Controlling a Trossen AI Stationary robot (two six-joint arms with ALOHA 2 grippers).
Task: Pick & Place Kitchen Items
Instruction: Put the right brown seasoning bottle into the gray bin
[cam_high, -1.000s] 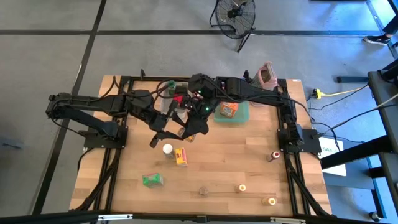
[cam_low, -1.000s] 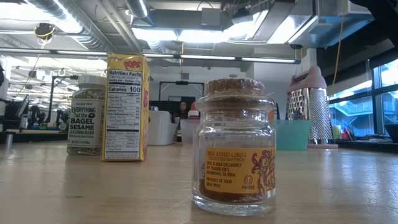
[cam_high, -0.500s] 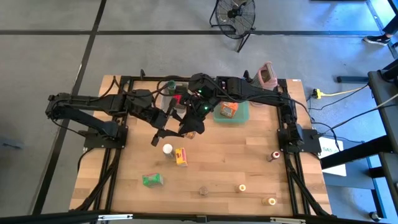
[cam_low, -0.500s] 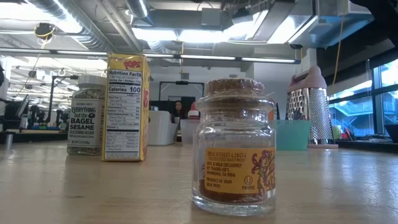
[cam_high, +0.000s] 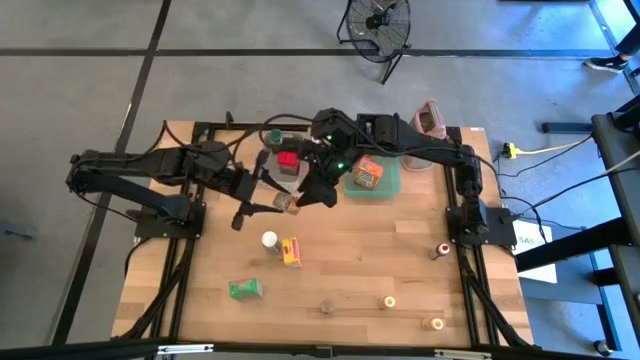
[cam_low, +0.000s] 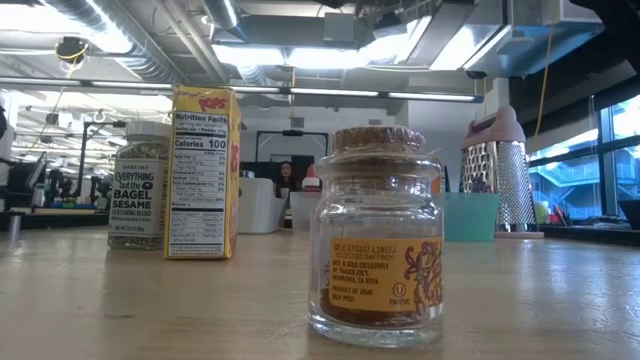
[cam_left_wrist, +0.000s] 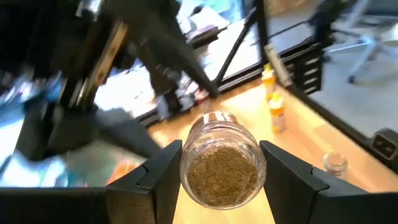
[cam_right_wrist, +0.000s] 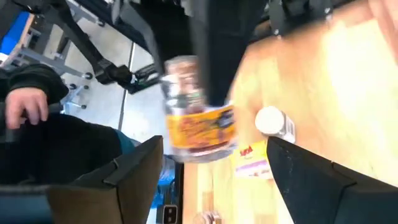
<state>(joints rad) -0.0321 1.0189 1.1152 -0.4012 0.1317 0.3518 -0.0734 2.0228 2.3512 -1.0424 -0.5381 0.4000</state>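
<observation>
Pale matt wooden table (cam_high: 350, 260), glossy clear glass jar (cam_low: 377, 240) with rough cork lid, shiny perforated metal grater (cam_low: 497, 180), printed card box (cam_low: 205, 170)

Light wooden slatted bench (cam_high: 380, 260) with black metal frame rails. On it: white-capped seasoning bottle (cam_high: 269, 240) just beside an upright yellow-and-red food box (cam_high: 291, 252), green box (cam_high: 244, 290) nearer the front, small cork-topped glass jar (cam_high: 327, 306), three tiny spice bottles (cam_high: 389, 302) toward the right, flat green tray (cam_high: 388, 186) and a metal grater with pink top (cam_high: 430, 120) at the back.
</observation>
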